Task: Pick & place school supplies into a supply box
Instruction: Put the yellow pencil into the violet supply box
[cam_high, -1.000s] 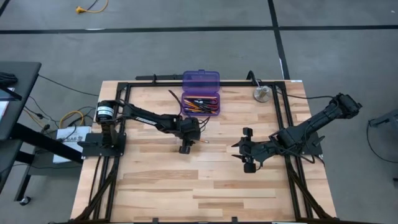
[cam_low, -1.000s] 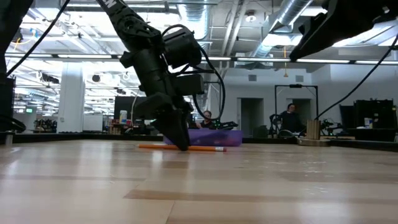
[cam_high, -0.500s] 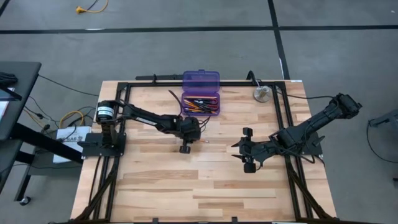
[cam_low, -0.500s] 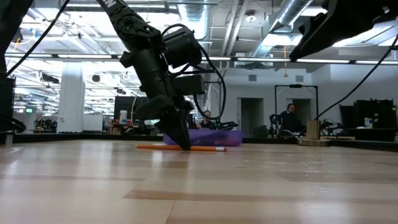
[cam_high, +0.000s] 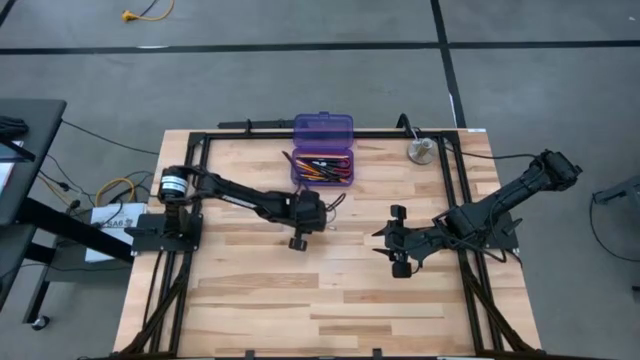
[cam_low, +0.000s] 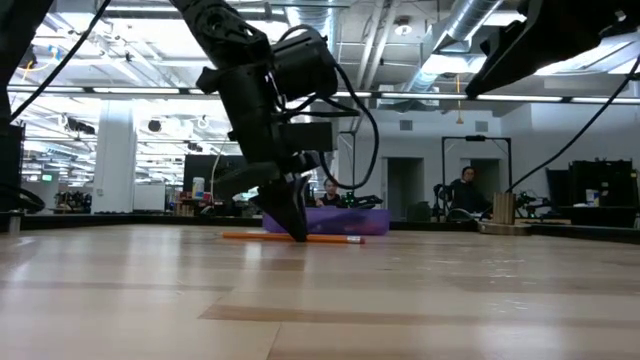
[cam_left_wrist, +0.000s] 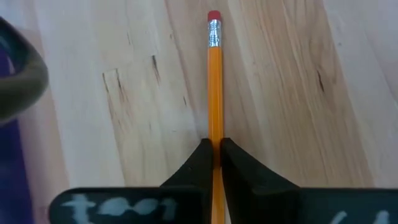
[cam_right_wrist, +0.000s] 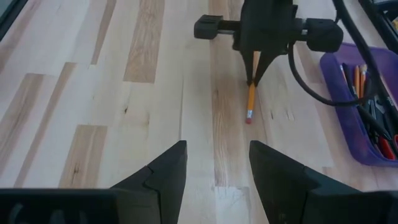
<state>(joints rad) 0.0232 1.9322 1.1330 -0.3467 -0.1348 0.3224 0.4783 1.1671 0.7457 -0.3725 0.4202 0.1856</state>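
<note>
An orange pencil (cam_left_wrist: 214, 81) with a red eraser lies on the wooden table, just nearer than the supply box. My left gripper (cam_left_wrist: 215, 146) is shut on it, and the right wrist view shows that gripper (cam_right_wrist: 254, 79) from the front. The supply box (cam_high: 322, 166) is a translucent purple case standing open at the far middle of the table. It holds several pens and pencils, and its lid (cam_high: 323, 127) is folded back. My right gripper (cam_right_wrist: 214, 168) hovers open over bare wood at the right middle (cam_high: 384, 242). My left gripper pinches the pencil's shaft (cam_left_wrist: 215, 134) between its two fingertips, about midway along its length. The fingers slant down onto it from above, one on each side of the shaft. In the low view the pencil (cam_low: 290, 238) lies flat on the table.
A round metal disc (cam_high: 421, 151) sits at the far right of the table. A black frame (cam_high: 200, 150) runs round the table's edges. Bare wood spreads across the near half. Beyond the far edge, people sit in the room.
My left gripper has shut its fingers on the pencil. Its wrist has since risen a little and tipped, shifting slightly toward the table's right. The pencil lies where it was.
</note>
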